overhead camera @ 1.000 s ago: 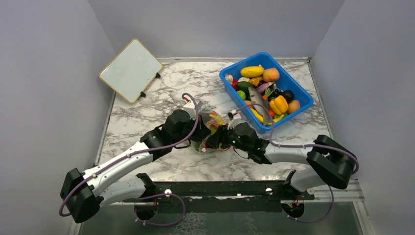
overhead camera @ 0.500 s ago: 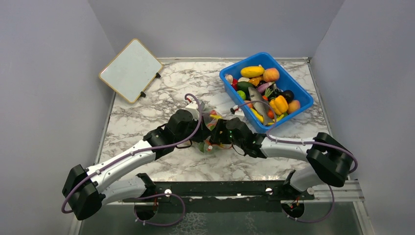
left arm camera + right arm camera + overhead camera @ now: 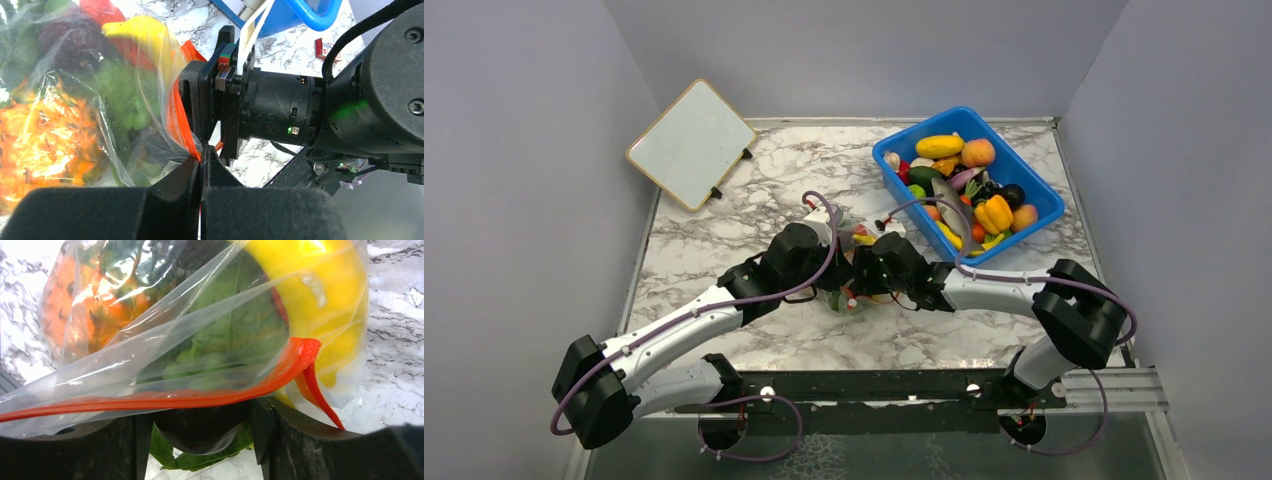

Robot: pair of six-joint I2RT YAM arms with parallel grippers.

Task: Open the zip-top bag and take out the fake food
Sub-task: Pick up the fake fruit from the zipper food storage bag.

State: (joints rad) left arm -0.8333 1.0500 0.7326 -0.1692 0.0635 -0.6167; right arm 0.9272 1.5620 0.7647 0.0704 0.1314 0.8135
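Zip-top bag (image 3: 150, 355) on the desk (image 3: 724, 200) has its red zip strip (image 3: 200, 397) clamped in the tight-closed left hand (image 3: 200, 167) at 9 o'clock, while the right hand (image 3: 200, 415) at 3 o'clock shows fingers (image 3: 310, 450) apart, grip unclear, so a pull could merely drag bag and fake food (image 3: 320, 295) toward the blue bin (image 3: 1024, 236) at 1 o'clock.

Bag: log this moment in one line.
left hand shut on bag at zip | right hand open at zip | food inside bag

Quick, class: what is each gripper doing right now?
Left gripper: closed on the zip-top bag at its mouth.
Right gripper: fingers apart against the bag's red strip; whether it grips cannot be told.
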